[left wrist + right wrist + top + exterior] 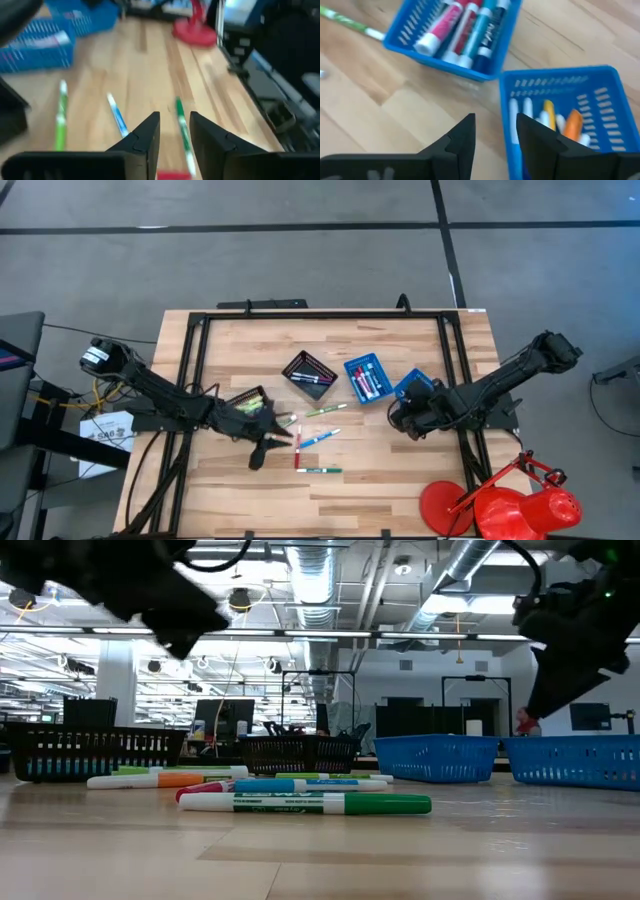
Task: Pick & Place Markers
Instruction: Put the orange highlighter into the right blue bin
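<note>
Several markers lie flat on the wooden table: a light green one [325,410], a blue one [318,438], a red one [297,450] and a dark green one [318,469]. My left gripper [265,444] hovers open just left of them, off the table [160,600]. In its wrist view the gripper [174,131] points along the dark green marker [181,127], with the red marker [172,175] under it. My right gripper [400,418] is open and empty [495,125], above the table beside a blue tray [570,110] that holds orange, yellow and white markers.
Two black mesh trays [246,402] [308,372] and two blue trays [367,378] [412,385] sit on the table's far half; one blue tray [455,35] holds pink, red and blue markers. A red object [500,505] stands at the near right corner. Bare wood lies along the near edge.
</note>
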Available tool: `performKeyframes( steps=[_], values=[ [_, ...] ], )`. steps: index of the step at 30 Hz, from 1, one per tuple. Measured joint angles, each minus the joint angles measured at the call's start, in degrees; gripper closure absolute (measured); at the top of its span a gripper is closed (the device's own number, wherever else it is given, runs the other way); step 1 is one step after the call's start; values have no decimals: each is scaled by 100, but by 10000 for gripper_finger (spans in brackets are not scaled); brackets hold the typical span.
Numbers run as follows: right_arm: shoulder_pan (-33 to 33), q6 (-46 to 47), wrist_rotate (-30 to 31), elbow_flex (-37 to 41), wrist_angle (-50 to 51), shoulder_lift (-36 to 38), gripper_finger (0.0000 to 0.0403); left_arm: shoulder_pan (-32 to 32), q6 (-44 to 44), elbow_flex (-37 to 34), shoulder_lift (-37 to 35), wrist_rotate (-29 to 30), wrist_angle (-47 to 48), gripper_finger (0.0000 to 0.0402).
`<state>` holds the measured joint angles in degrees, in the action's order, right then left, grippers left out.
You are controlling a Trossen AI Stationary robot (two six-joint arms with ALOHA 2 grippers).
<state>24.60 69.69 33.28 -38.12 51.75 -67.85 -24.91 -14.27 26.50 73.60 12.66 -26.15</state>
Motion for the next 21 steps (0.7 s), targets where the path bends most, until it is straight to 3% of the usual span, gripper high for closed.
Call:
performKeyframes(
  steps=[7,14,21],
  values=[
    [0,-294,316,-328,-403,0,274,-754,-1091,22,0,530,830,300],
    [0,-1332,590,-453,-1361,0,275,-1012,-2339,546,166,743,2902,300],
    [0,-2171,576,-456,-2085,0,275,-1044,-2341,1026,1217,445,2998,300]
  ],
)
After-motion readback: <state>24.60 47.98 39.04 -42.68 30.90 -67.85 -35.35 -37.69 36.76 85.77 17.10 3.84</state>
